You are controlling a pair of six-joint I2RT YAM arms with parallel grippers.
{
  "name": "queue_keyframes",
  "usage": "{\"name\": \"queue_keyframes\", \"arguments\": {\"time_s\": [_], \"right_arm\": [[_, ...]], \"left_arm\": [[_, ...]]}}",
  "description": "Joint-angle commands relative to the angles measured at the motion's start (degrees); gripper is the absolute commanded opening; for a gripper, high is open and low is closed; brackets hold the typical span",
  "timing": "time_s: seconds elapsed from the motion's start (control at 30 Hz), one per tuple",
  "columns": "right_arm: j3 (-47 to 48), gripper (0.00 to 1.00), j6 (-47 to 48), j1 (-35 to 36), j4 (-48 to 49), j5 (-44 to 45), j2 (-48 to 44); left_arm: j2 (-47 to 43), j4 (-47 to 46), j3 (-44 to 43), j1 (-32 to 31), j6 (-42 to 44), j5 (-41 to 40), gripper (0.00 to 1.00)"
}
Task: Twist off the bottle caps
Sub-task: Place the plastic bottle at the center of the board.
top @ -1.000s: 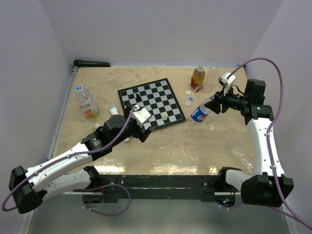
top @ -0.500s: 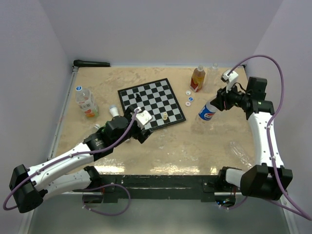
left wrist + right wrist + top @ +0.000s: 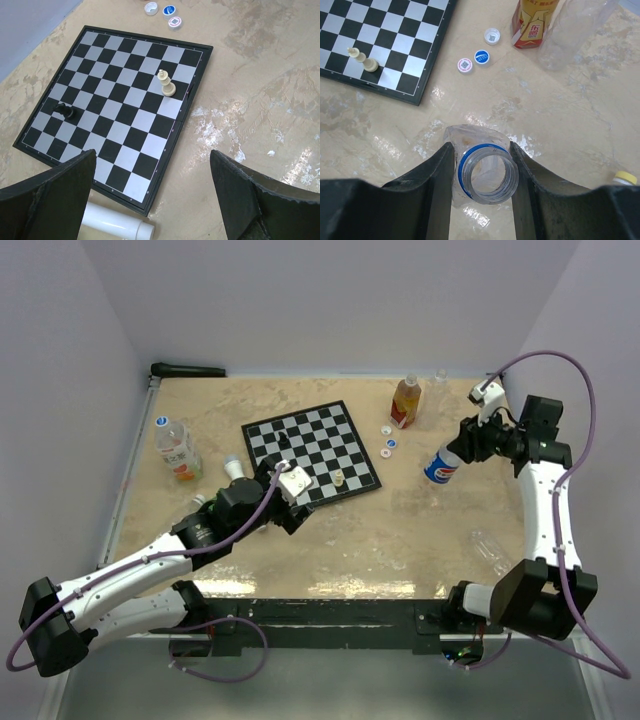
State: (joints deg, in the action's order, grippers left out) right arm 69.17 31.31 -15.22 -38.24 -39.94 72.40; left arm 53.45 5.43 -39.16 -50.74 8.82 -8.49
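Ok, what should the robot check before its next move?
1. Right gripper shut on the Pepsi bottle: ok.
2. Pepsi bottle's cap off, mouth open: ok.
3. Left gripper open and empty: ok.
4. Three loose caps lie on the table, apart from the held bottle: ok.
5. Orange-labelled bottle on the left uncapped: not ok, blue cap still on.
6. Yellow-labelled bottle uncapped: cannot tell.

1. The yellow cap (image 3: 624,177) is half hidden behind a black finger (image 3: 615,210).
2. The orange-labelled bottle (image 3: 534,22) and clear bottle (image 3: 575,30) are cut by the upper edge.
3. The open-necked bottle (image 3: 485,175) is partly hidden below its mouth.
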Motion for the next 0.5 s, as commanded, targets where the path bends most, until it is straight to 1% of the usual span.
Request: {"name": "queue_keyframes", "arguments": {"time_s": [0.0,0.47], "right_arm": [[2.5,0.08,2.0,-1.2,0.3,-0.3,0.4],[3.3,0.09,3.1,-2.9,0.5,-0.8,3.0]], "left_arm": [[-1.0,-1.3,0.0,0.2,1.1,0.6,1.0],[-1.0,-1.2,0.0,0.2,1.2,0.7,1.0]]}}
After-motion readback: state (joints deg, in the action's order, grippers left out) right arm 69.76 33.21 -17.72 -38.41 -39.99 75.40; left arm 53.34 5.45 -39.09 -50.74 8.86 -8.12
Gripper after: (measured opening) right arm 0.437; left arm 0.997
